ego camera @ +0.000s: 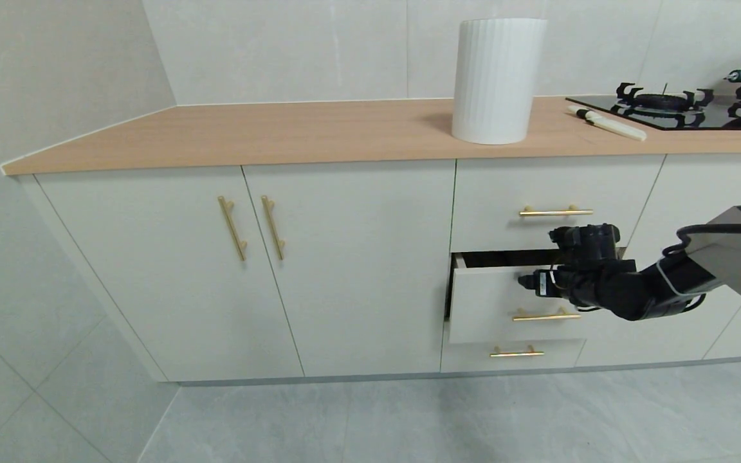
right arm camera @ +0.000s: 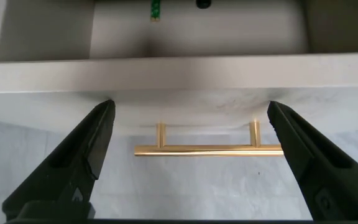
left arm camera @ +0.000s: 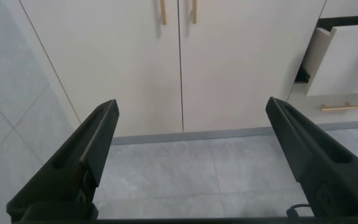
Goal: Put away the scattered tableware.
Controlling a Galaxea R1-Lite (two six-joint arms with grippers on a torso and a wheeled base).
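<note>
Right gripper (right arm camera: 190,112) fingers apart, just above handle (right arm camera: 210,150) of partly open drawer (ego camera: 489,302), 4 o'clock in head view. Left gripper (left arm camera: 191,104) apart, holding nothing. Knife (ego camera: 605,123) on counter (ego camera: 280,132), 2 o'clock. Likely step: push drawer shut with fingers open.

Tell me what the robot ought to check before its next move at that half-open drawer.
1. Middle drawer open: ok, partly pulled out.
2. Right pincer ready: ok, open and empty, by the drawer's handle, not gripping it.
3. Left pincer free: ok, open, empty, facing the cabinet doors.
4. Room inside drawer: cannot tell.
5. Tableware cleared: not ok, a white utensil lies on the counter.
</note>
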